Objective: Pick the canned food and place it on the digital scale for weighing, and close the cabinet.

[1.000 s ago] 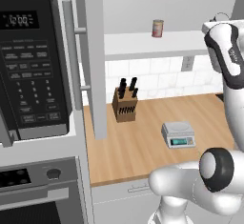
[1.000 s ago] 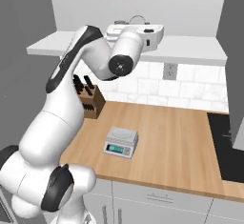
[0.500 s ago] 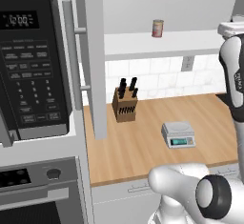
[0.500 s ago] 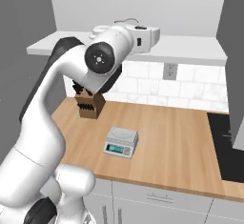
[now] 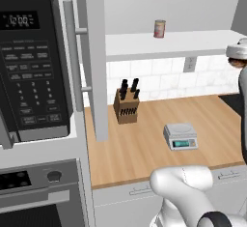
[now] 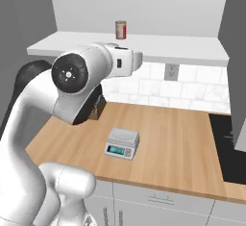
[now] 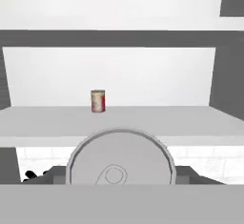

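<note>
Hand view — red-and-yellowish labelled can (image 7: 97,101) on shelf (image 7: 190,120), print unreadable

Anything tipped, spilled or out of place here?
Nothing stands out. The labelled can stands upright on the cabinet shelf, the digital scale sits flat on the counter, the knife block is upright; the cabinet door is open.

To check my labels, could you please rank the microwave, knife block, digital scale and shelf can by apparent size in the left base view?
1. Microwave, nearest the camera.
2. Knife block.
3. Digital scale, roughly the knife block's size; their order is unsure.
4. Can, farthest back.
</note>
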